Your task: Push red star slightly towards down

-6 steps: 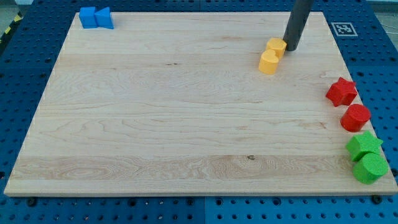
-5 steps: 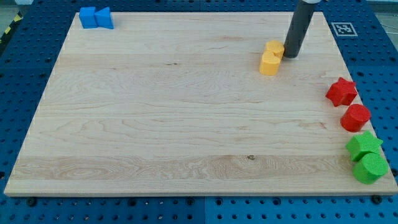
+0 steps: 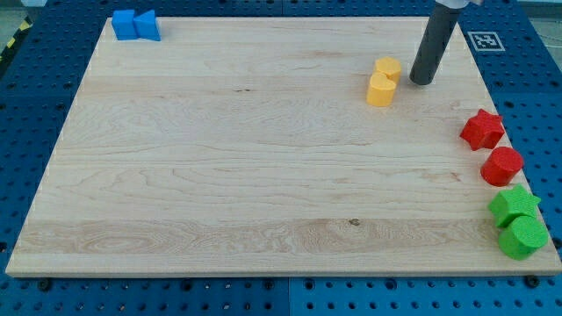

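The wooden board (image 3: 219,158) lies bare across its middle, the blocks keeping to its edges: two blue blocks (image 3: 135,25) at the 11 o'clock corner, and a red cylinder (image 3: 501,166), green star (image 3: 514,204) and green cylinder (image 3: 522,236) stacked down the 4 o'clock edge. The red star (image 3: 482,130) is a chunky, matte star sitting at about 3 o'clock by the board's right edge, just above the red cylinder with little gap below it. My tip (image 3: 421,82), a bare rod with no fingers to open or close, rests at about 1 o'clock, just right of the two yellow blocks (image 3: 383,81) and well apart from the red star, up-left of it.

The straight dark rod (image 3: 434,46) shows whole, its pale mount cut off by the view's top edge. The two blue blocks (image 3: 135,25) at the top left touch, their shapes too small to tell.
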You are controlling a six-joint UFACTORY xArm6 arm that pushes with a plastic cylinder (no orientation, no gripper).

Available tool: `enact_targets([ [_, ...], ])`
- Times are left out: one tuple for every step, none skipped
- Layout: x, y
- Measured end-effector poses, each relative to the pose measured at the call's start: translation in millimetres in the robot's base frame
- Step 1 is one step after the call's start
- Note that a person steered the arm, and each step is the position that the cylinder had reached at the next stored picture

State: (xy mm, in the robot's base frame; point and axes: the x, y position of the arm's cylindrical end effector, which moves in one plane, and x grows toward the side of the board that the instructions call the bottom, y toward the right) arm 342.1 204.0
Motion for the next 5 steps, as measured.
enact_targets([
  [0, 19],
  [0, 55],
  [0, 69],
  [18, 72],
  [52, 72],
])
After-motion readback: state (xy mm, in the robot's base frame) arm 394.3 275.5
